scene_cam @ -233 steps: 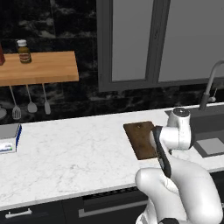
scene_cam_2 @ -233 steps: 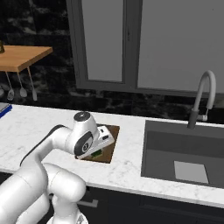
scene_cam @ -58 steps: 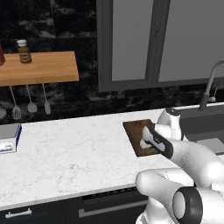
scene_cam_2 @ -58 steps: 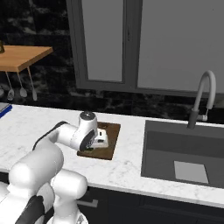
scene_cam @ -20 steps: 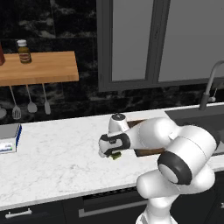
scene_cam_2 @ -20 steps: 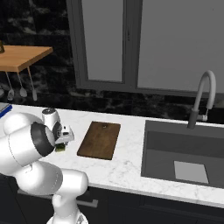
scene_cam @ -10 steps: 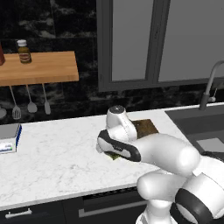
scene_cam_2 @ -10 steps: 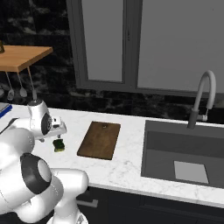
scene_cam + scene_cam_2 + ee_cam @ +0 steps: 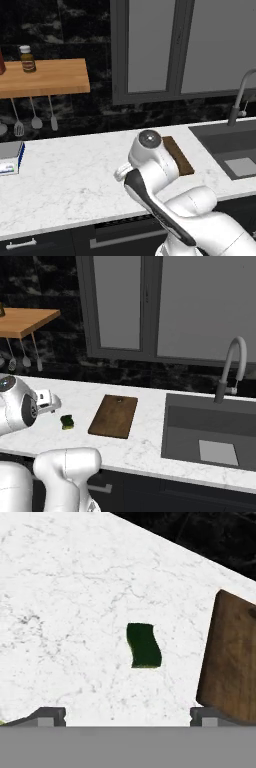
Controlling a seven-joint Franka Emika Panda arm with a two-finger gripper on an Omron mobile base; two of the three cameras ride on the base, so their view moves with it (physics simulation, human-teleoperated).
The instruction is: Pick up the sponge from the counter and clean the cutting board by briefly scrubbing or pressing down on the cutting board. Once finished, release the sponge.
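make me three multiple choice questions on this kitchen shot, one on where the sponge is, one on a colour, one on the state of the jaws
1. Where does the sponge lie?
A. on the cutting board
B. on the counter beside the cutting board, apart from it
C. in the sink

2. What colour is the sponge's upward face in the hand view?
A. dark green
B. blue
C. white

3. How does the gripper stand?
A. shut on the sponge
B. shut on the board's edge
C. open, jaws wide apart, holding nothing

Answers:
1. B: bare marble shows between sponge and board in the right base view and the hand view.
2. A: the top of the sponge reads dark green, with a thin yellow-green edge below it.
3. C: the two tips sit far apart at the bottom of the hand view, with the sponge lying on the counter beyond them.
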